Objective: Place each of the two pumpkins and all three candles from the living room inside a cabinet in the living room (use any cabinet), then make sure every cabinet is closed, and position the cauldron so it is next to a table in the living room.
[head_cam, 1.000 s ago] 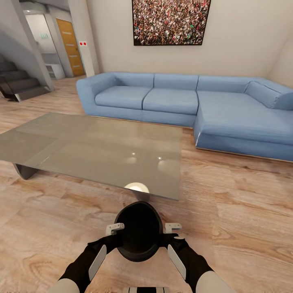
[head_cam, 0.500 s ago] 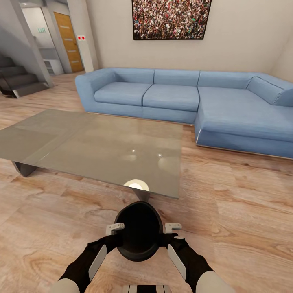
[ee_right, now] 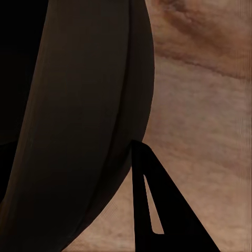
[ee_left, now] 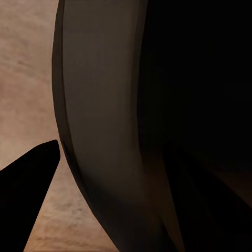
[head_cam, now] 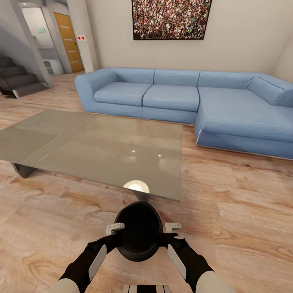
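Holding one black cauldron point(head_cam: 139, 236) between them, the left gripper point(head_cam: 115, 228) and right gripper point(head_cam: 172, 227) each clamp its rim, just near of the one coffee table point(head_cam: 93, 146). Its body hides most fingers; one blue sofa point(head_cam: 191, 101) stands far.

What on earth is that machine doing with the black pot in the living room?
The robot holds a round black cauldron between both arms, its left fingers and right fingers pressed against the pot's sides. It stands on the wooden floor just in front of a low glossy grey-brown coffee table, with a blue corner sofa beyond. The cauldron is not yet set down.
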`<state>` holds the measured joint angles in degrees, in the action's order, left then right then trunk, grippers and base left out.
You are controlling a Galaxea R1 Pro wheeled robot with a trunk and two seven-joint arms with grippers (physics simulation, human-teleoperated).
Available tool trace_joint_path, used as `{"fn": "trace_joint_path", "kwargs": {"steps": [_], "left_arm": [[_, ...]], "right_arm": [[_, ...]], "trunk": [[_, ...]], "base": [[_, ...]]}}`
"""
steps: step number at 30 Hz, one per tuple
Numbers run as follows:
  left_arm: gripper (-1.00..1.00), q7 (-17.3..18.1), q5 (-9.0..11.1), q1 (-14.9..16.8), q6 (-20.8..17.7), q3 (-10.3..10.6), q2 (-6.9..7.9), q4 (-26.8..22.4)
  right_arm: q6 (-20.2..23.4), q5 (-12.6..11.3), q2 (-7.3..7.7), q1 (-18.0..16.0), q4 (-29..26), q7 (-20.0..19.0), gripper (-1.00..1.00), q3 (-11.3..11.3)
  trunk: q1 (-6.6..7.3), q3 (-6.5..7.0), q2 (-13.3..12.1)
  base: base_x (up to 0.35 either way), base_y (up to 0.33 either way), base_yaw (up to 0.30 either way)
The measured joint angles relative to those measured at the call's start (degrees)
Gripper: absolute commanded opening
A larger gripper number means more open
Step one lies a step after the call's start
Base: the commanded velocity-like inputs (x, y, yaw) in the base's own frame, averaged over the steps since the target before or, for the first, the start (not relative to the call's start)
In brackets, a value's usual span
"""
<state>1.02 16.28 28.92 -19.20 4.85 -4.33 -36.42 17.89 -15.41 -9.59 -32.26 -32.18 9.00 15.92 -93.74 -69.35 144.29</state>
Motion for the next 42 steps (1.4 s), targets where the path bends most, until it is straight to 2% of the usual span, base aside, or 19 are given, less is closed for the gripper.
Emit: {"fn": "trace_joint_path", "kwargs": {"steps": [10,13,24,28,41,42], "left_arm": [[-1.00,0.0,-0.1,0.0,0.0,0.0,-0.01,0.0],[-1.00,0.1,-0.1,0.0,0.0,0.0,0.00,0.1],[-1.00,0.0,0.0,0.0,0.0,0.0,0.00,0.0],[-1.00,-0.1,0.0,0.0,-0.7,0.0,0.06,-1.0],[-1.00,-0.1,0.0,0.0,-0.7,-0.1,0.04,-1.0],[1.00,-0.1,-0.1,0.0,-0.7,-0.1,0.04,-1.0]], "right_arm": [[0.0,0.0,0.00,0.0,0.1,0.0,-1.00,0.0],[0.0,-0.1,0.00,0.0,0.1,0.0,-1.00,0.0],[0.0,0.0,0.00,0.0,0.0,0.0,-1.00,0.0],[1.2,0.4,0.00,0.0,-1.3,0.3,-1.00,-0.1],[1.2,0.4,0.01,0.0,-1.3,0.2,-1.00,-0.1],[1.2,0.4,0.01,0.0,-1.3,0.2,-1.00,-0.1]], "trunk": [[-0.02,0.00,0.0],[-0.10,-0.66,0.0],[-0.09,-0.67,0.0],[-0.16,-1.54,0.1],[-0.16,-1.55,0.1],[-0.16,-1.55,0.1]], "base": [[0.013,0.000,0.000],[0.000,0.000,0.000],[0.000,0.000,0.000],[0.000,0.000,0.000],[0.000,0.000,0.000],[0.000,0.000,0.000]]}}
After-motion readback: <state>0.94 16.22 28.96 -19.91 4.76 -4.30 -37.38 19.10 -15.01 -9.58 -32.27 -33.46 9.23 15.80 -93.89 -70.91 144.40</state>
